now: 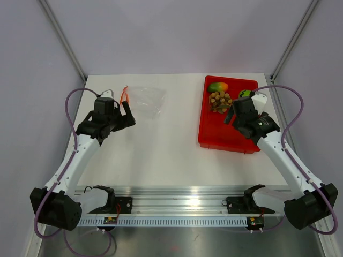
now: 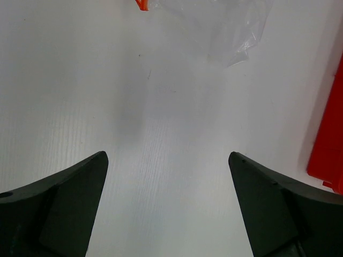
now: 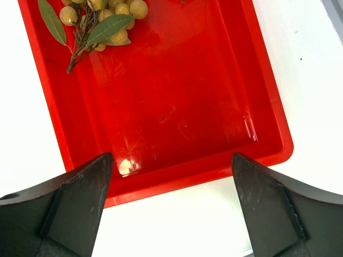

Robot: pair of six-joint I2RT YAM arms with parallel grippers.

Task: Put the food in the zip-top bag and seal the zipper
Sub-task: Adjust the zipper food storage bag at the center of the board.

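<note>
The clear zip-top bag [image 1: 146,100] lies flat at the far left of the table, its orange-red zipper [image 1: 125,95] at its left edge. My left gripper [image 1: 130,114] is open and empty just in front of the bag. In the left wrist view [image 2: 167,156] the bag [image 2: 236,27] and a bit of the zipper [image 2: 141,4] show at the top. The mango [image 1: 218,87], the tan-brown balls [image 1: 220,101] and the green fruit [image 1: 245,94] sit at the far end of the red tray [image 1: 214,136]. My right gripper [image 1: 229,112] is open and empty above the tray. In the right wrist view [image 3: 171,158] the balls [image 3: 102,16] show at the top left.
The red tray [image 3: 177,107] has a bare near half, and its near rim lies between my right fingers. Its edge shows at the right of the left wrist view [image 2: 328,144]. An aluminium rail [image 1: 177,206] runs along the table's near edge.
</note>
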